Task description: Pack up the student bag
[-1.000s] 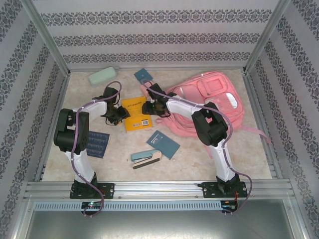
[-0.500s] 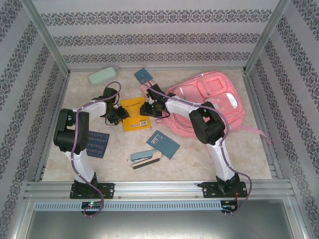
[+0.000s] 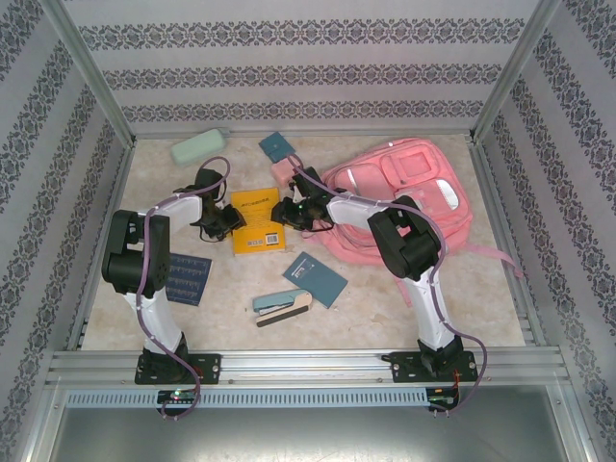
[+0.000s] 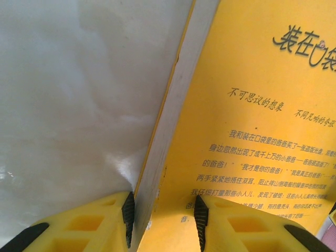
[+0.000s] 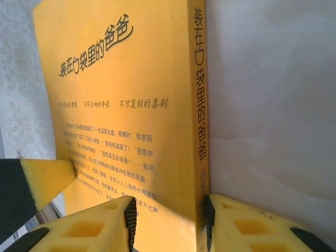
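At opposite sides of the yellow book (image 3: pixel 258 219), the left jaws are astride its page edge and the right jaws astride its spine, each still part open, wider than the book's thickness. The pink student bag (image 3: pixel 414 197) lies on the tabletop (image 3: pixel 385 308), just right of the book.

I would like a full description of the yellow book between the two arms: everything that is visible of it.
The yellow book is a thick paperback with a glossy cover, black Chinese print, a printed spine and a white page block. It lies about flat near the middle of the table. The left gripper has its jaws part open around the page edge, the right gripper around the spine.
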You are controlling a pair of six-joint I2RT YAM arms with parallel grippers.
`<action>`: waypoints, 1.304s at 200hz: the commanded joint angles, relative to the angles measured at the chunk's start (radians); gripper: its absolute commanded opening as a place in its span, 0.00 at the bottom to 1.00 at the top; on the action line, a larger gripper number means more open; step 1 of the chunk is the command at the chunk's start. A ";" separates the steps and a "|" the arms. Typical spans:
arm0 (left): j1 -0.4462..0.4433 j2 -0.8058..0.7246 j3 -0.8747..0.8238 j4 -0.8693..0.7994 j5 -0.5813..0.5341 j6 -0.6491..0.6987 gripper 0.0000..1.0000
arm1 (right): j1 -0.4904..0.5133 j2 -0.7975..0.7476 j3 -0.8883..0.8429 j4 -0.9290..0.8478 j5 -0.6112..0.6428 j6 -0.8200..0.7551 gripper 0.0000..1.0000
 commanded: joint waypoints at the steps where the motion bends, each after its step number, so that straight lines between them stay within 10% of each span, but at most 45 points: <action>1: -0.029 0.062 -0.010 -0.005 0.052 0.024 0.38 | 0.072 -0.018 0.017 0.135 -0.227 0.032 0.44; 66: -0.034 0.059 -0.013 0.010 0.089 0.032 0.38 | 0.100 0.068 0.103 0.111 -0.258 0.036 0.40; 138: -0.035 0.031 -0.011 0.006 0.100 0.038 0.37 | 0.081 0.021 0.055 0.141 -0.227 0.039 0.00; 169: -0.033 -0.009 0.010 -0.021 0.096 0.043 0.39 | 0.050 -0.043 0.013 0.139 -0.193 0.026 0.00; 261: 0.018 -0.150 0.061 0.032 0.201 -0.040 0.74 | -0.050 -0.226 -0.104 0.170 -0.171 0.011 0.00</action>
